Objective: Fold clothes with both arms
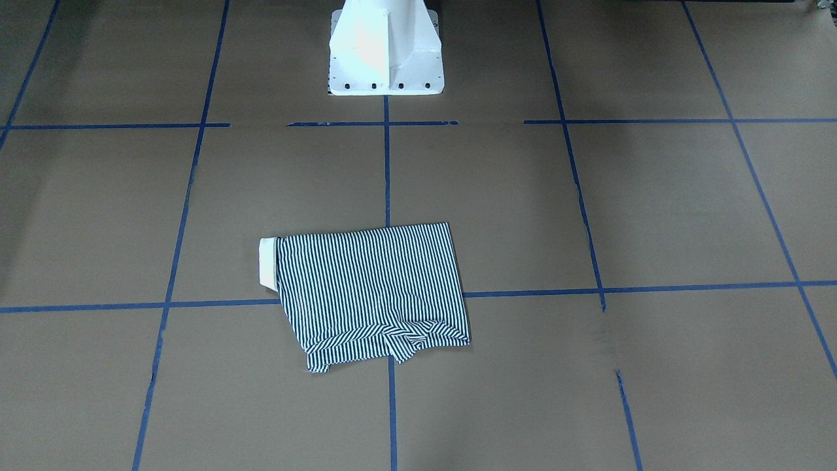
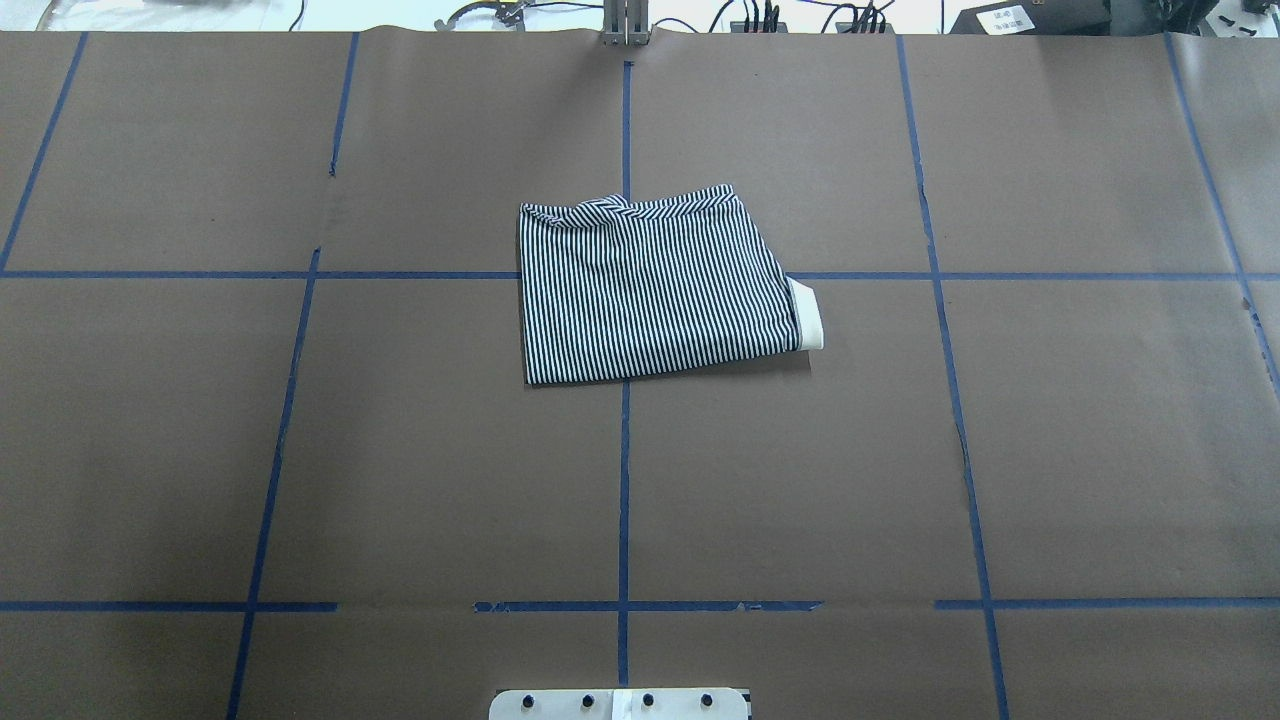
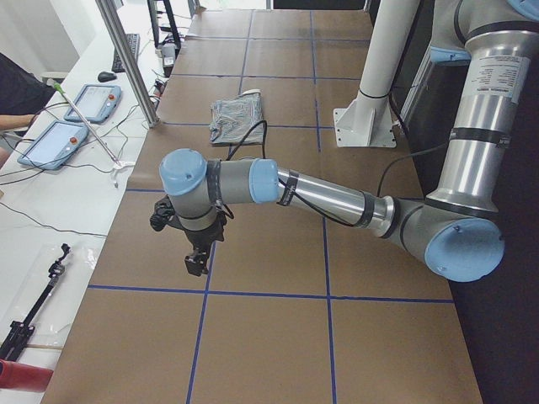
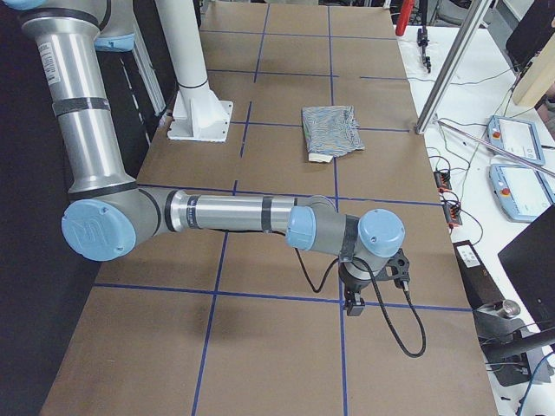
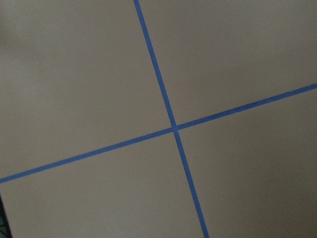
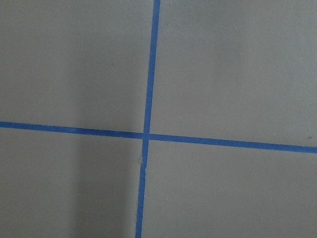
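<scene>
Brown paper-covered surface [image 2: 300, 450], marked into large squares by blue tape lines [image 2: 624, 480], with a white pedestal base [image 1: 386, 52] bolted at the robot's edge. Beyond the far edge, cables and small hardware.

Striped polo shirt [image 2: 650, 290] lying flat near the middle, folded into a rough rectangle. Straddles the central tape line and the cross line farther from the base. Cream collar [image 2: 810, 325] poking out on the robot's right side. Far edge bunched, with a flap of fabric turned so that its stripes run diagonally. Nothing touching the shirt.

Left arm [image 3: 328, 198] stretched low over the surface toward its left end, seen only from the side camera there. Left end effector [image 3: 196, 261] pointing down above the paper, well apart from the shirt; cannot tell how far open, and not gripping the garment. Left wrist view filled by bare paper and a tape crossing [image 5: 174, 128].

Right arm [image 4: 234, 212] stretched likewise toward the opposite end, with a black cable [image 4: 408, 334] looping below the wrist. Right end effector [image 4: 354, 303] pointing down, also well away from the shirt; opening impossible to judge from this side view. Right wrist view showing only a tape crossing [image 6: 146, 135].

Alongside the far edge, a white bench with teach pendants [image 3: 50, 143].
</scene>
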`<state>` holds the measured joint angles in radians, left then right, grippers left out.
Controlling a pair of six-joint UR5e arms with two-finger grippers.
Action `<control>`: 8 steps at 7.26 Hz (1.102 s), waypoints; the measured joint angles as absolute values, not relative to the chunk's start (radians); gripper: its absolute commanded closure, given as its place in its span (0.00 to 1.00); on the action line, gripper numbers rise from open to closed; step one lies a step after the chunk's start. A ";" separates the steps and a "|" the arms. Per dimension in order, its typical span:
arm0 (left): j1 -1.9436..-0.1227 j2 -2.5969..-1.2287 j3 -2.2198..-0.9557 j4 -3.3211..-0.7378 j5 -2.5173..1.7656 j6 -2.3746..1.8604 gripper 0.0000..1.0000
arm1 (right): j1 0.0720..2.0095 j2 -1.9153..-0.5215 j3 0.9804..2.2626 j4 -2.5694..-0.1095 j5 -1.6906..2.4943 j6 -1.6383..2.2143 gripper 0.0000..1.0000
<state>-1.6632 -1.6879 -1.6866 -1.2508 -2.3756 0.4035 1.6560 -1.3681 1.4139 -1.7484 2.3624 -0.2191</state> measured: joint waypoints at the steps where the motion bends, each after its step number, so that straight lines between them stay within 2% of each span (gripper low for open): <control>1: -1.661 -1.631 -1.672 -1.322 -2.413 0.405 0.00 | 1.650 -1.377 1.417 -1.748 2.363 -0.218 0.00; 4: -1.655 -1.588 -1.601 -1.481 -2.426 0.408 0.00 | 1.617 -1.390 1.419 -1.743 2.360 -0.221 0.00; 8: -1.648 -1.576 -1.660 -1.459 -2.342 0.402 0.00 | 1.591 -1.406 1.417 -1.736 2.352 -0.221 0.00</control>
